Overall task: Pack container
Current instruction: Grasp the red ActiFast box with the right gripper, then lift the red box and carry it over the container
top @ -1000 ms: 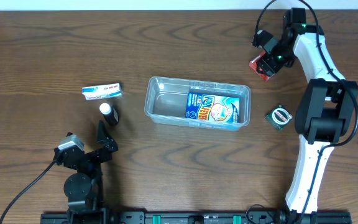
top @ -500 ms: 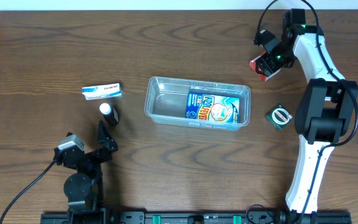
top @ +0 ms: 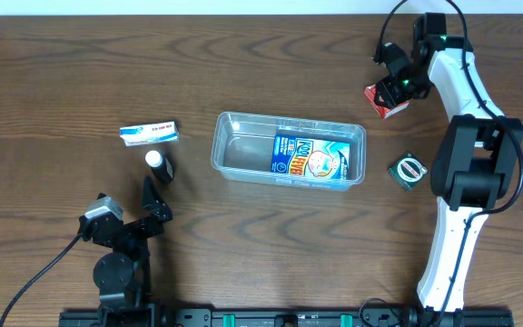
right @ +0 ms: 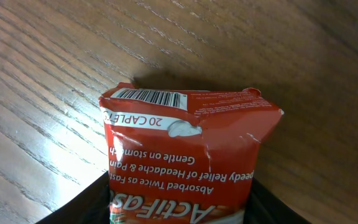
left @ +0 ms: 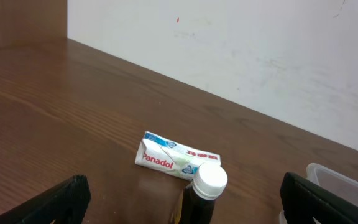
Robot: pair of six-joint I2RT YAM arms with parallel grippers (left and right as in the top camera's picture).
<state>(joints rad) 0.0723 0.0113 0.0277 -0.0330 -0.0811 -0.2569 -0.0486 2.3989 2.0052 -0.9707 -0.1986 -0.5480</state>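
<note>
One dented red box (right: 185,137), pinched by right end effector (right: 180,206), may slip short of container (top: 217,151); left end effector (left: 194,202) gapes empty.

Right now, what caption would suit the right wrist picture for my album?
Dented red pill box pinched in the right claw, wooden table behind.

A white box (left: 169,157) lies on the brown surface (left: 55,106). A white-capped dark bottle (left: 207,183) stands before it; the container (left: 344,179) shows its corner at right.
</note>
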